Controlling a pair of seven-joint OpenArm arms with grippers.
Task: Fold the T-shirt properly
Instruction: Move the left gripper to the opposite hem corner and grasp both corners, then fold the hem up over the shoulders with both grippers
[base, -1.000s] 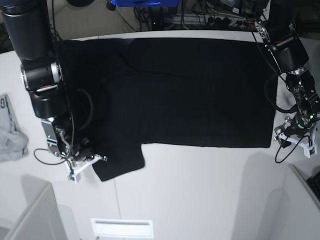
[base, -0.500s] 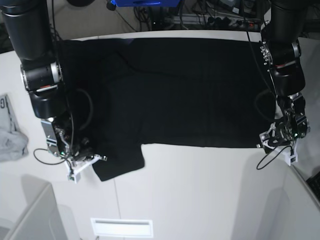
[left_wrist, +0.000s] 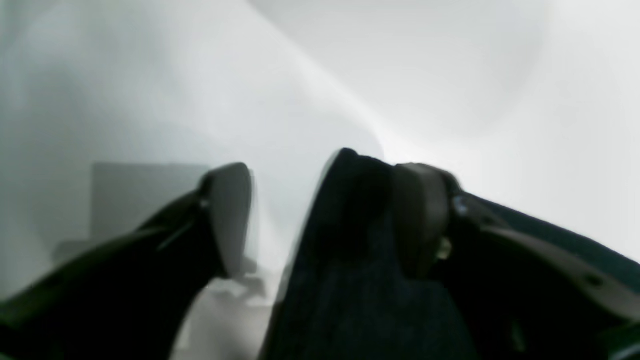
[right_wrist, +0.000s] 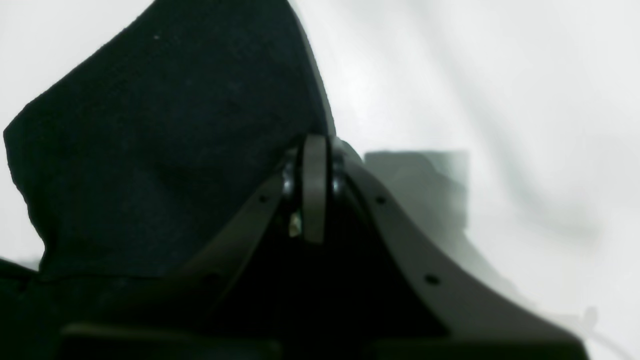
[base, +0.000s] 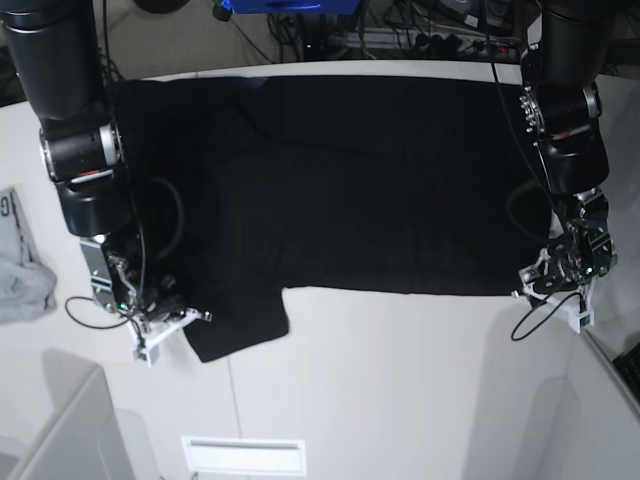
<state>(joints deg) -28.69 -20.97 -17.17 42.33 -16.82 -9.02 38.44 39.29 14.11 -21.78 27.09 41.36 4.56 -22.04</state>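
The black T-shirt (base: 360, 180) lies spread flat on the white table (base: 400, 380), plain side up. My right gripper (base: 195, 318) is at the sleeve's front corner, on the left of the base view. In the right wrist view its pads (right_wrist: 315, 195) are pressed together, and the T-shirt (right_wrist: 165, 150) sleeve edge runs into them. My left gripper (base: 527, 285) sits at the shirt's front right corner. In the left wrist view the left gripper (left_wrist: 325, 200) is open, with a fold of the T-shirt (left_wrist: 350, 240) against one finger (left_wrist: 420, 215) and a gap to the other.
A small light grey garment (base: 20, 270) lies at the table's left edge. Grey bin rims stand at the front left (base: 60, 430) and front right (base: 610, 380). A white slotted plate (base: 243, 455) sits near the front edge. Cables crowd the back.
My left arm has swung in from beside the shirt to its front right corner, and its jaws have narrowed around the cloth. The right arm has not moved.
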